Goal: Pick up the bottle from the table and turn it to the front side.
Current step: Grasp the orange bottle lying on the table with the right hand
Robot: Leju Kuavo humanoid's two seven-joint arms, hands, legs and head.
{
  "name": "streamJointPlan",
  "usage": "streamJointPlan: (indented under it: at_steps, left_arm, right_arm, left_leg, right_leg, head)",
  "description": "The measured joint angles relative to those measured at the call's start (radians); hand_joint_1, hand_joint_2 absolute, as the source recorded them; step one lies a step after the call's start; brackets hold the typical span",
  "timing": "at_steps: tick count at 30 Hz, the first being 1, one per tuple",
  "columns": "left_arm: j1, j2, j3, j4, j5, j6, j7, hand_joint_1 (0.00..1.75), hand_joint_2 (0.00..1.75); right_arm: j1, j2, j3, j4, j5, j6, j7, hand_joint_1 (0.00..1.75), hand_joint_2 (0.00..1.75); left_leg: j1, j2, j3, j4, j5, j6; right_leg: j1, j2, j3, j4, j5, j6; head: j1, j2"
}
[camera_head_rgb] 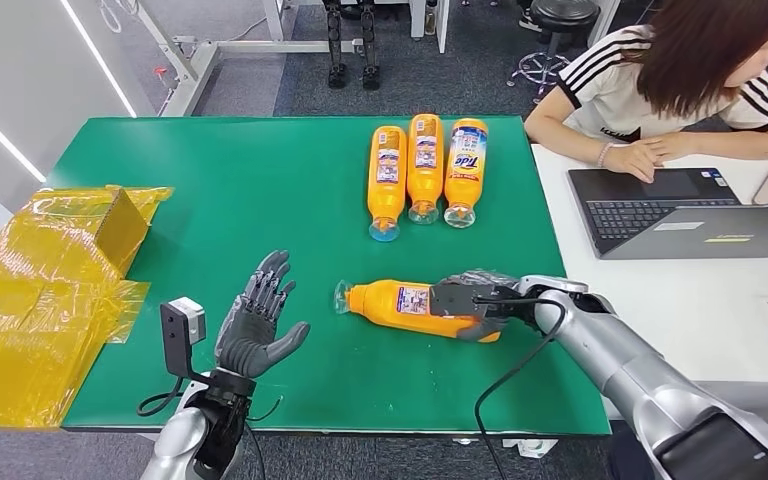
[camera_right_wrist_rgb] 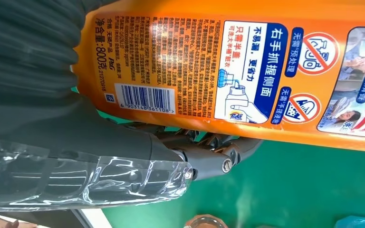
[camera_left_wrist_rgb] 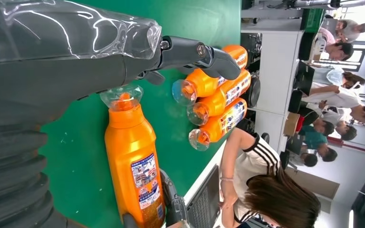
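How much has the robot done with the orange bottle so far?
It is just starting. The right hand grips the lying bottle at its bottom end, but the bottle seems to lie on the green table, back label with barcode up. Lifting and turning it to the front are left. The left hand is open.
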Motion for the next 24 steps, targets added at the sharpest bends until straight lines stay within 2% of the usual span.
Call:
streamJointPlan:
  at_steps: [8, 10, 12, 16, 24]
  left_arm:
    - [0.000, -0.001, 0.000, 0.006, 0.001, -0.007, 0.000, 0.00, 1.75]
    - [0.001, -0.001, 0.000, 0.008, 0.001, -0.009, -0.004, 0.00, 1.75]
    - [0.005, -0.001, 0.000, 0.008, 0.000, -0.008, -0.018, 0.00, 1.75]
    - [0.015, -0.001, 0.001, 0.009, 0.002, -0.004, -0.044, 0.00, 1.75]
    - [0.015, -0.001, 0.008, 0.013, 0.005, -0.005, -0.055, 0.00, 1.75]
  right_arm:
    - [0.019, -0.016, 0.008, -0.024, -0.009, -0.046, -0.005, 1.75, 1.75]
    - [0.037, -0.024, 0.005, -0.040, -0.032, -0.082, -0.025, 1.75, 1.75]
    - [0.073, -0.028, -0.015, -0.060, -0.105, -0.121, -0.078, 1.75, 1.75]
    - [0.210, -0.029, -0.126, -0.134, -0.345, -0.142, -0.227, 1.75, 1.75]
    - [0.520, -0.006, -0.353, -0.331, -0.538, -0.224, -0.325, 1.75, 1.75]
  left_leg:
    - [0.000, 0.000, 0.000, 0.000, 0.000, 0.000]
    - [0.000, 0.000, 0.000, 0.000, 0.000, 0.000]
    - [0.000, -0.001, 0.000, 0.000, 0.000, 0.000]
    - [0.000, -0.003, -0.001, 0.000, 0.000, 0.000]
    - [0.000, -0.008, -0.003, -0.001, -0.001, 0.000]
  right_leg:
    - [0.000, 0.000, 0.000, 0.000, 0.000, 0.000]
    - [0.000, 0.000, 0.000, 0.000, 0.000, 0.000]
    - [0.000, -0.001, 0.000, 0.000, 0.000, 0.000]
    - [0.000, -0.003, 0.000, 0.000, -0.001, 0.000]
    - [0.000, -0.007, 0.000, -0.001, -0.003, 0.001]
  head:
    - [0.000, 0.000]
    - [0.000, 0.000]
    - [0.000, 0.000]
    - [0.000, 0.000]
    - [0.000, 0.000]
